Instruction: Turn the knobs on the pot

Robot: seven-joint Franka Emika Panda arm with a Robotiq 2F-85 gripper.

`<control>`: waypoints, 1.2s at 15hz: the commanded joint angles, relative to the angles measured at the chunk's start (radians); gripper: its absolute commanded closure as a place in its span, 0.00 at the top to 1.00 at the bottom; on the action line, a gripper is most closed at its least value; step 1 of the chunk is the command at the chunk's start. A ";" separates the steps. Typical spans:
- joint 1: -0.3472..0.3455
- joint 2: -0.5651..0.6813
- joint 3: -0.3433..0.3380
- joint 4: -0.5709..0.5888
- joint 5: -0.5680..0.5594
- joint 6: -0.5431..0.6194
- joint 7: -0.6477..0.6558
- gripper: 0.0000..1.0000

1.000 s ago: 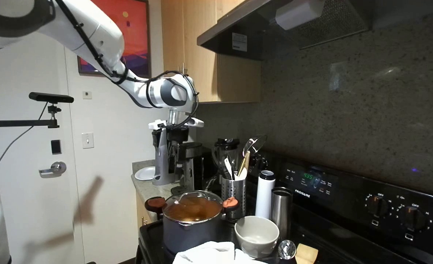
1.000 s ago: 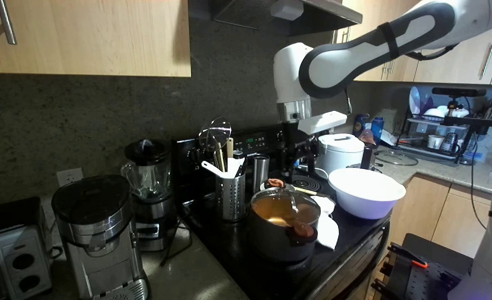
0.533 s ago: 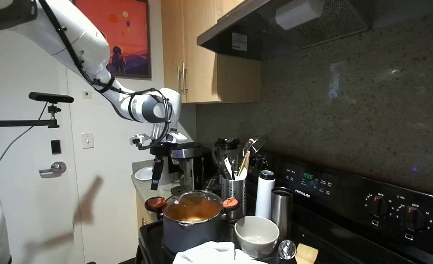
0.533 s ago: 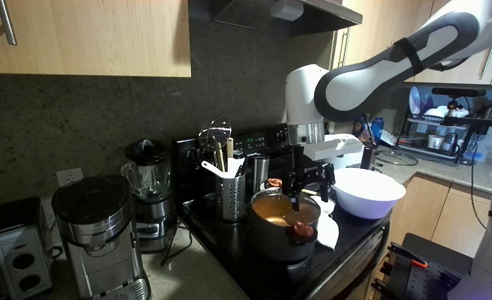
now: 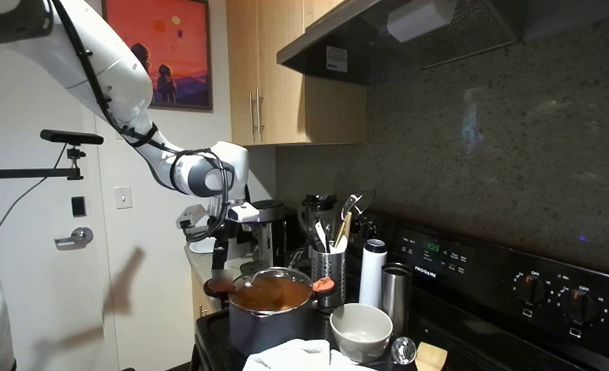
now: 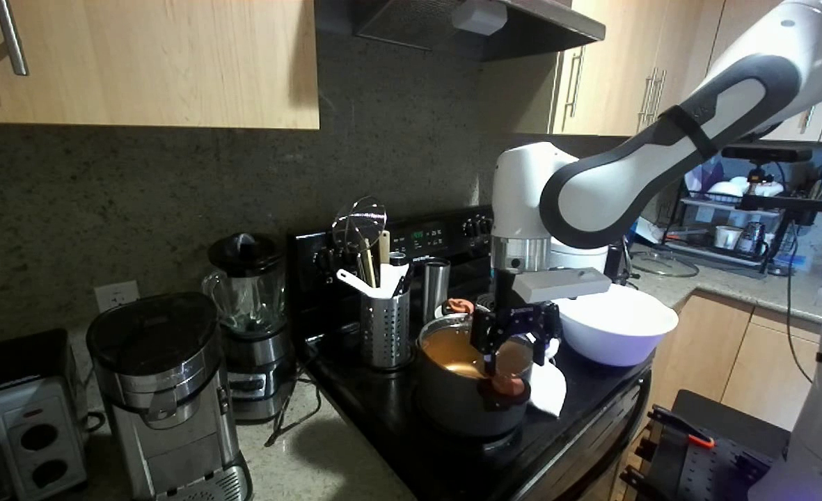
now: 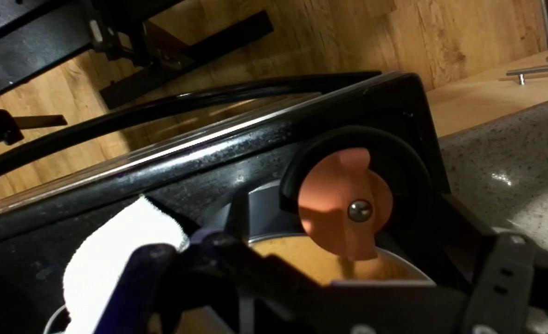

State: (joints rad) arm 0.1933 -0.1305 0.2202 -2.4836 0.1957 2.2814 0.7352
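Gripper (image 6: 516, 363) hangs fingers-down over the rim of the pot (image 6: 452, 410), at the side with one handle-mounted knob (image 6: 508, 385); we log its two fingers (image 6: 491, 364) as released, spread well apart with a plain gap between. In an exterior view a fingertip overlaps that knob (a greyish blur there spoils the detail), and we cannot tell whether they touch. From the wrist view we see the same knob as a round orange-red piece, a metal screw head (image 7: 360, 211) set in it, half-ringed by a black handle (image 7: 357, 133); it lies across from left to right between the gripper's two sides. The opposite knob (image 5: 324, 284) sits across the rim, near the perforated steel utensil holder (image 5: 329, 268). Pot itself stands upright on the black stove top (image 6: 390, 417), dark-walled, orange-brown showing inside its rim. We find a white cloth (image 7: 120, 260) just beside the pot, an off-white bowl (image 5: 362, 330) near it, and a large white basin (image 6: 612, 323) beyond the cloth. White bottle (image 5: 373, 275) and steel tumbler (image 5: 395, 296) stand close together behind the bowl.
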 commanded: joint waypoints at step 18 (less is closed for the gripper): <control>0.017 0.027 0.018 -0.003 0.005 0.066 0.008 0.00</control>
State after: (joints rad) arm 0.2097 -0.1153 0.2283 -2.4975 0.1962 2.3283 0.7346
